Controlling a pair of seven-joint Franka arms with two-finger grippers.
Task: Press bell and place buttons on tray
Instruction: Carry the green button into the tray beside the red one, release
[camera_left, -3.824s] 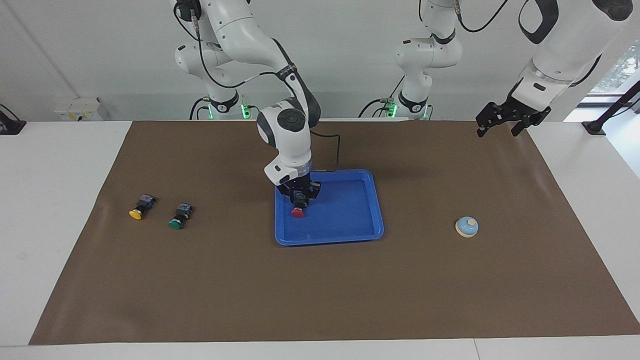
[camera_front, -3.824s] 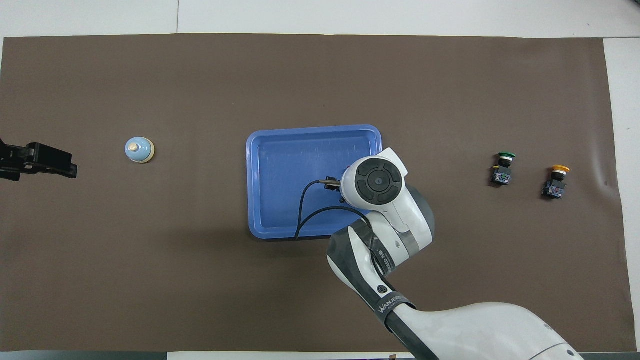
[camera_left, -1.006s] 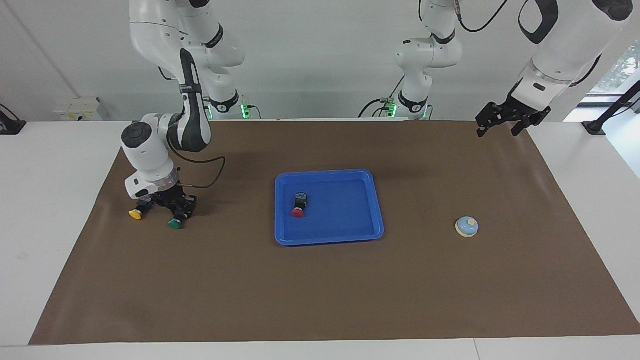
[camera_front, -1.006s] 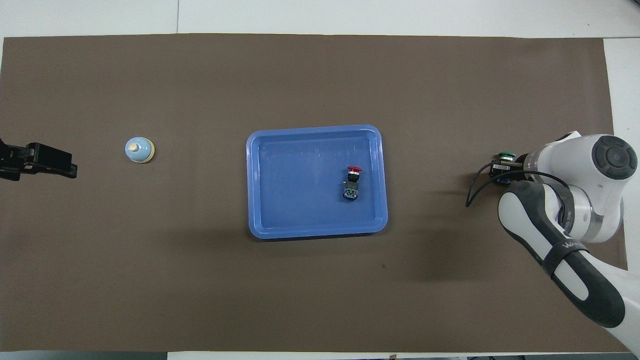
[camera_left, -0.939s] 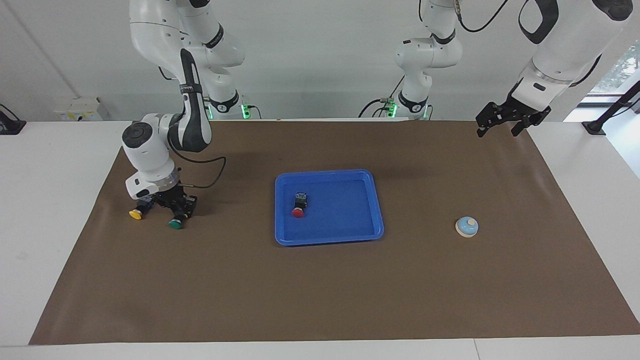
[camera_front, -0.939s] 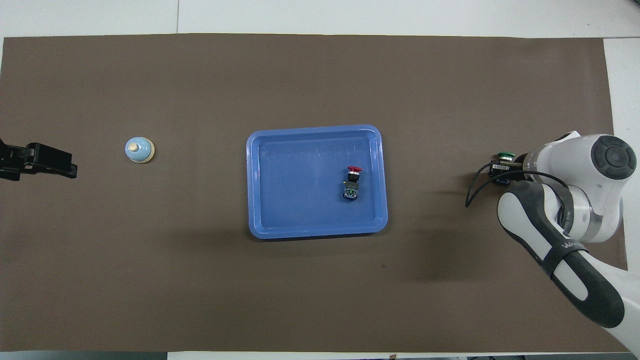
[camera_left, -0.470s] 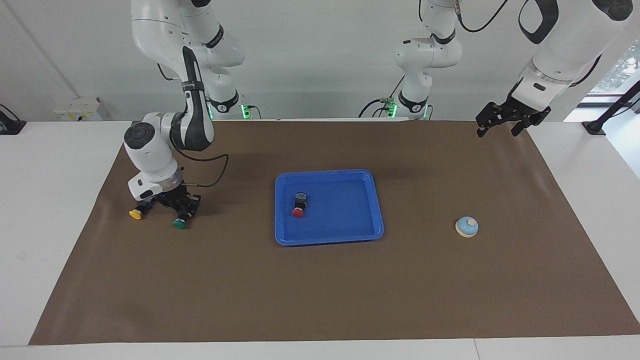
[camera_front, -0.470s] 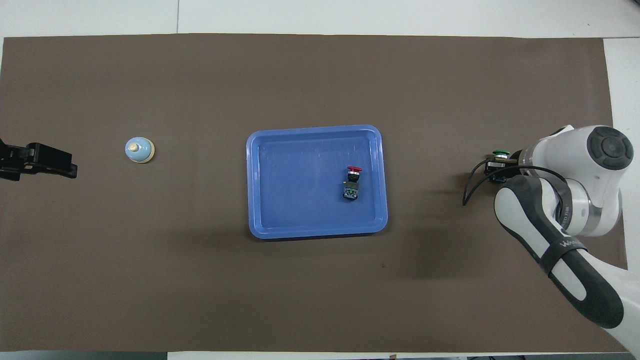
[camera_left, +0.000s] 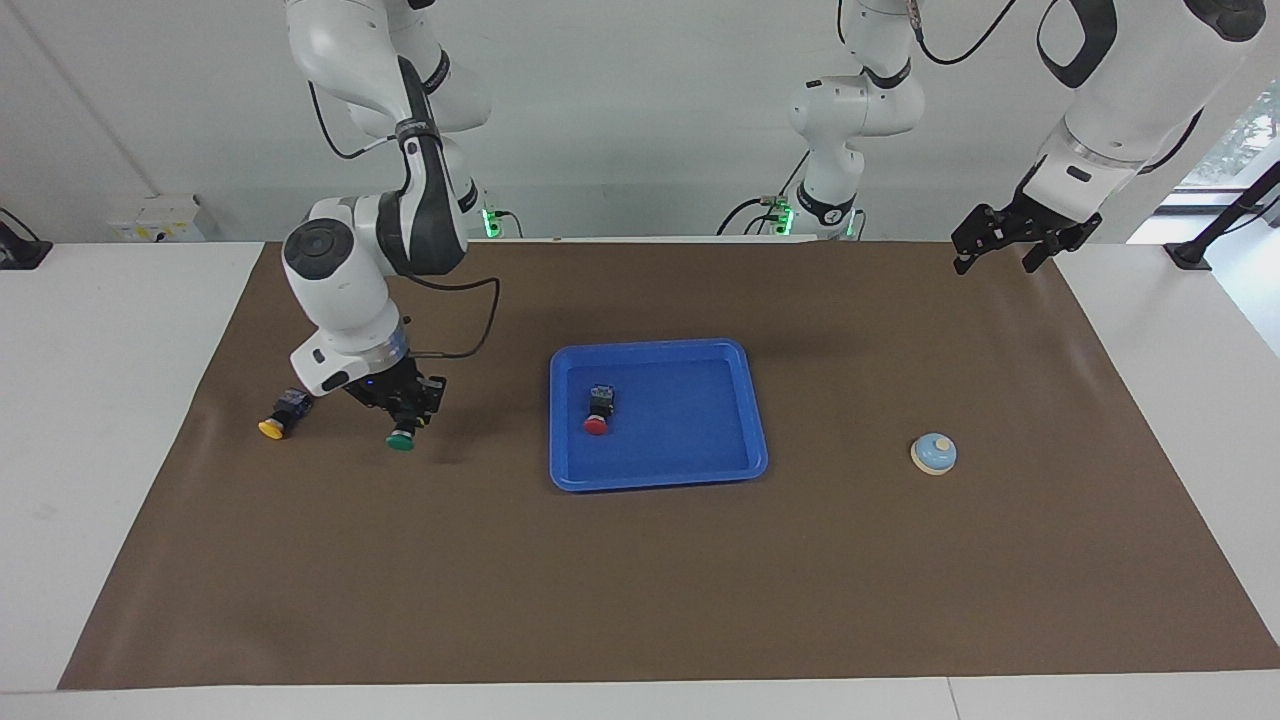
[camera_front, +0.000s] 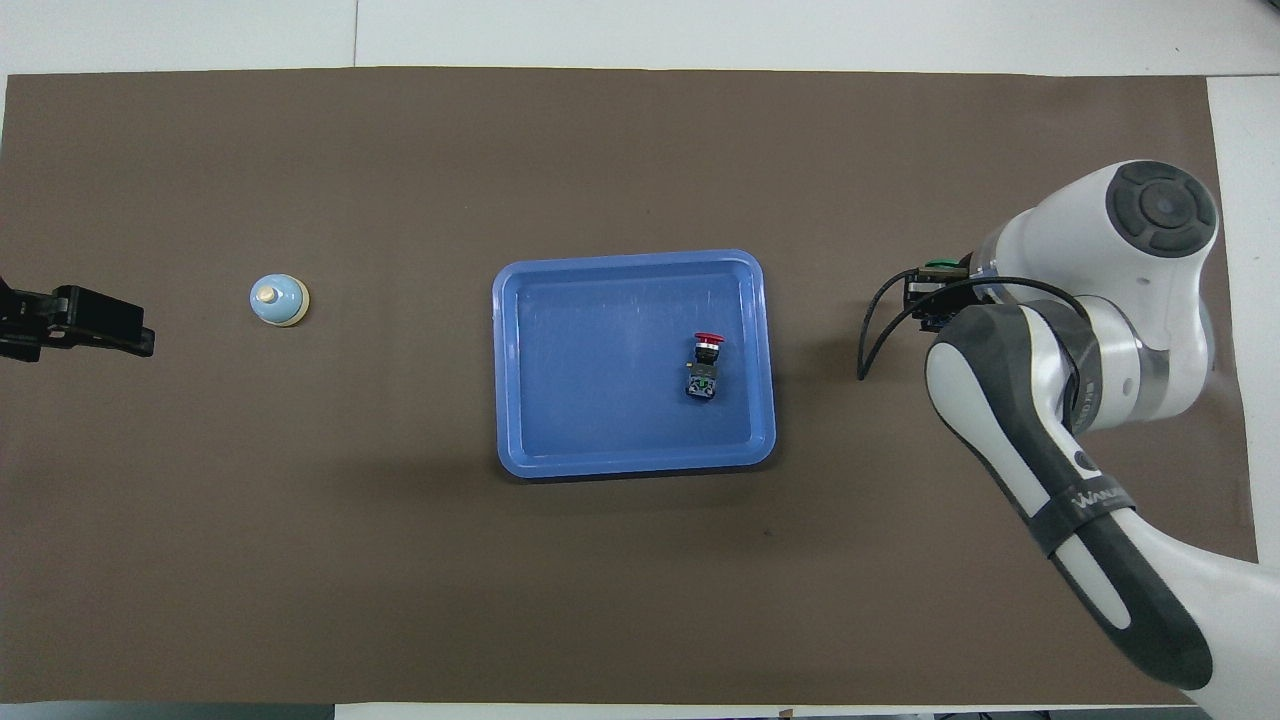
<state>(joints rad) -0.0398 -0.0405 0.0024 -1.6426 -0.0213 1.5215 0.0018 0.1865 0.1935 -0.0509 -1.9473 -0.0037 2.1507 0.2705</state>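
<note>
Currently carrying the green button (camera_left: 401, 438) toward the tray (camera_left: 740, 470).
Right gripper (camera_left: 404, 416) is pinching it above the mat for transfer; red button (camera_left: 597, 424) is lying in the tray, yellow button (camera_left: 272, 428) is waiting; left gripper (camera_left: 1000, 250) is idling spread; bell (camera_left: 933, 453) is standing apart.

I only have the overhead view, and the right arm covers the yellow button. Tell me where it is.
Observer: The yellow button lies on its side on the brown mat, toward the right arm's end of the table, outside the tray.
Operator: Report what the right gripper has.
Observer: The right gripper is shut on the green button, cap pointing sideways. The button looks well clear of the mat.
Operator: Give me the left gripper's height.
Observer: The left gripper waits open, raised well above the left arm's end of the mat and well away from the bell.
</note>
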